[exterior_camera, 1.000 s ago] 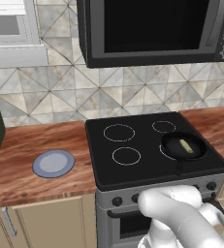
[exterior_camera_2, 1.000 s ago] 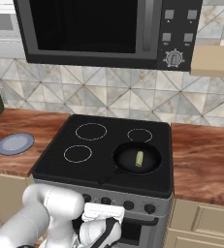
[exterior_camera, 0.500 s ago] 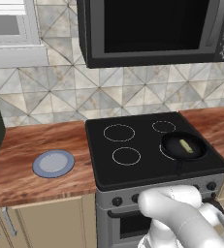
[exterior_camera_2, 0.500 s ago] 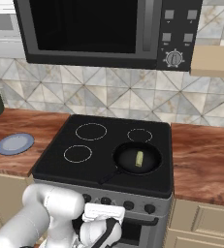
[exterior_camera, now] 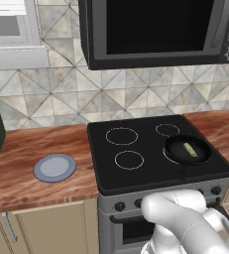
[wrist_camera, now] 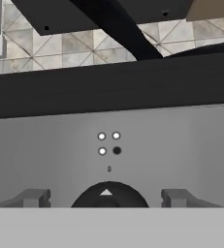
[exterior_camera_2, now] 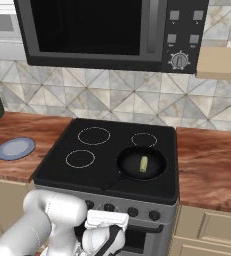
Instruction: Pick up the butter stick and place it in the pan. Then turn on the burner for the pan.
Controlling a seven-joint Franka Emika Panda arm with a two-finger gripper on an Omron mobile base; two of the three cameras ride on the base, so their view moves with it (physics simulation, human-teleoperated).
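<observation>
The gripper (wrist_camera: 106, 198) sits low against the stove's front panel (wrist_camera: 181, 150), its fingers spread to either side of a black knob (wrist_camera: 108, 196) with a white pointer. Above the knob on the panel are four small dots, three white and one dark. Up on the cooktop (exterior_camera_2: 112, 150), the pan (exterior_camera_2: 141, 163) rests at the front right, its handle pointing toward the front edge, with the butter stick (exterior_camera_2: 143, 163) lying inside it. The burner (exterior_camera: 168, 155) under the pan is mostly covered. A plate (exterior_camera_2: 15, 148) lies on the countertop (exterior_camera_2: 22, 160) left of the stove.
</observation>
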